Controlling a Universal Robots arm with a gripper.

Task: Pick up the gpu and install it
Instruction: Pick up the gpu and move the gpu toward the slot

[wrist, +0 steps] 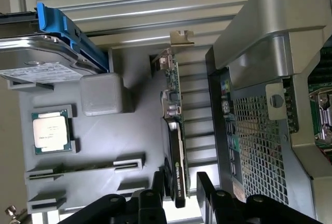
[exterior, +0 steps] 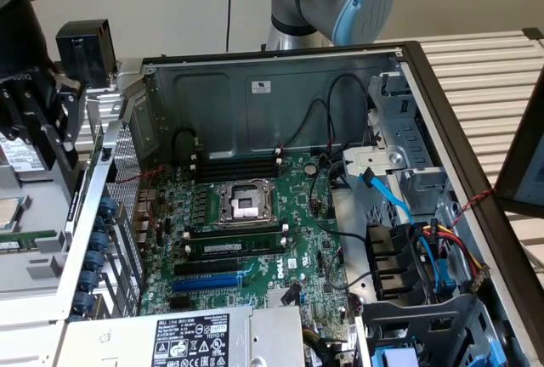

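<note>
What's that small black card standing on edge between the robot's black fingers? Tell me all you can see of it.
It is the gpu: a short card with a glossy black plastic shroud, white lettering, a green circuit board and a metal bracket. It stands on edge in a grey plastic tray, beside the grey metal computer case. The black gripper straddles it, jaws open.

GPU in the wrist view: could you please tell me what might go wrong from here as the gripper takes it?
1. The open gripper straddles only one end of the gpu, which stands on edge. A grip there may let it tilt or slip when lifted.
2. The case stands close beside the gpu, so the finger on that side has little room and could strike it.
</note>
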